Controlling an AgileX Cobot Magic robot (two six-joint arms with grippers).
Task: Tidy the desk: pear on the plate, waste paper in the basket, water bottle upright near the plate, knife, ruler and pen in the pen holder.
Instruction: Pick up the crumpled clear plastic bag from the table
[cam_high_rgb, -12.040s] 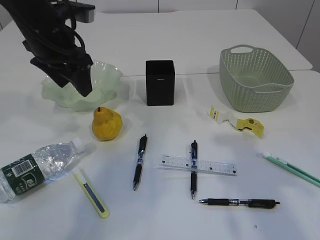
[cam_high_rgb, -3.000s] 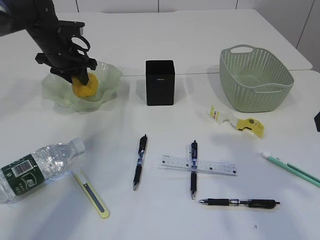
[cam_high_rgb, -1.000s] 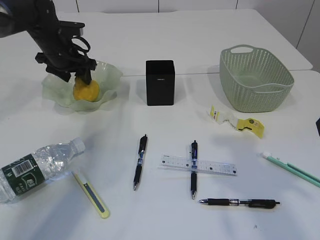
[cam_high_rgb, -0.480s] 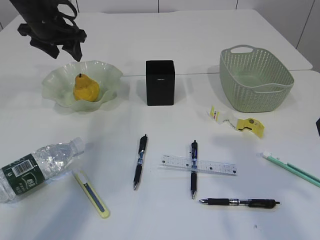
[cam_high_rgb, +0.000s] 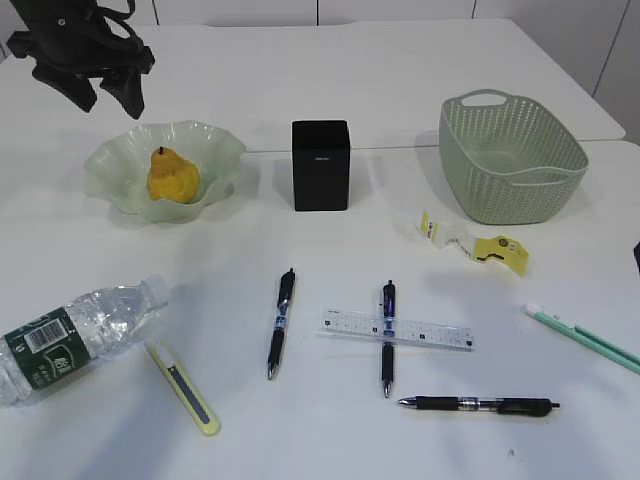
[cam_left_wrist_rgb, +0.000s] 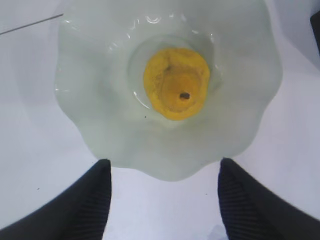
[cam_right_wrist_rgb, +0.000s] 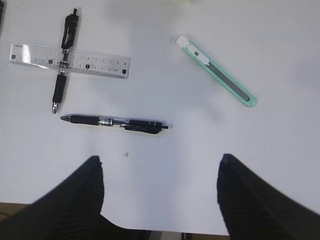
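In the exterior view, the yellow pear (cam_high_rgb: 172, 177) stands upright in the wavy green glass plate (cam_high_rgb: 112, 183) at the back left of the white counter (cam_high_rgb: 330, 440). The left claw (cam_high_rgb: 103, 92) hangs in the air above and behind the plate, with its jaws apart and nothing between them. The black pen holder (cam_high_rgb: 320, 165) stands beside the plate, and the green woven basket (cam_high_rgb: 510, 157) is at the back right. A crumpled waste paper (cam_high_rgb: 472, 243), white and yellow, lies just in front of the basket. The water bottle (cam_high_rgb: 75, 337) lies on its side at the front left, and the yellow knife (cam_high_rgb: 183, 386) lies near it. A clear ruler (cam_high_rgb: 396, 329) lies over one black pen (cam_high_rgb: 387, 337); a second pen (cam_high_rgb: 279, 322) lies to its left and a third pen (cam_high_rgb: 478, 405) in front. A green knife (cam_high_rgb: 584, 338) lies at the right edge.

In the left wrist view, the pear (cam_left_wrist_rgb: 176, 83) sits in the middle of the plate (cam_left_wrist_rgb: 100, 125), seen from above. The left claw (cam_left_wrist_rgb: 165, 197) is wide and empty, with both fingers higher than the plate rim.

In the right wrist view, the right claw (cam_right_wrist_rgb: 160, 192) is wide and empty above the counter (cam_right_wrist_rgb: 280, 50). The ruler (cam_right_wrist_rgb: 70, 60), two pens (cam_right_wrist_rgb: 116, 122) and the green knife (cam_right_wrist_rgb: 216, 70) lie beyond it.
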